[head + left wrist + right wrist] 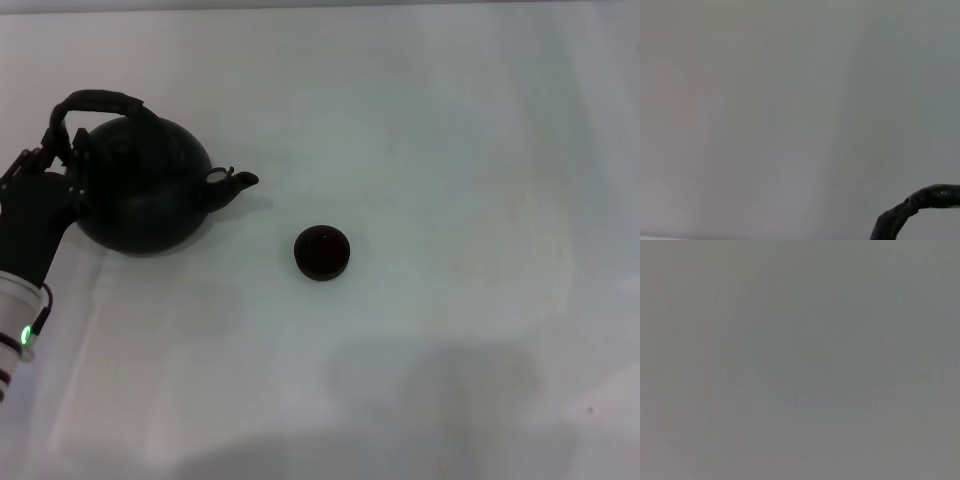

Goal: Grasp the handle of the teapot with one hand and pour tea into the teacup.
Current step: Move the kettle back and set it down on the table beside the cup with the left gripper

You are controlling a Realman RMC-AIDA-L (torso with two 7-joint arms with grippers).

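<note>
The matte black teapot point(145, 195) stands on the white table at the left, its stubby spout point(240, 181) pointing right toward the teacup. Its rough arched handle point(95, 102) leans to the left, over the pot's left side. My left gripper point(55, 155) is at the pot's left side, right against the left end of the handle. A piece of the handle also shows in the left wrist view point(920, 202). The small dark teacup point(322, 252) stands upright on the table to the right of the spout, apart from it. My right gripper is out of view.
The white table point(450, 150) stretches bare to the right and front of the cup. The right wrist view shows only a plain grey surface.
</note>
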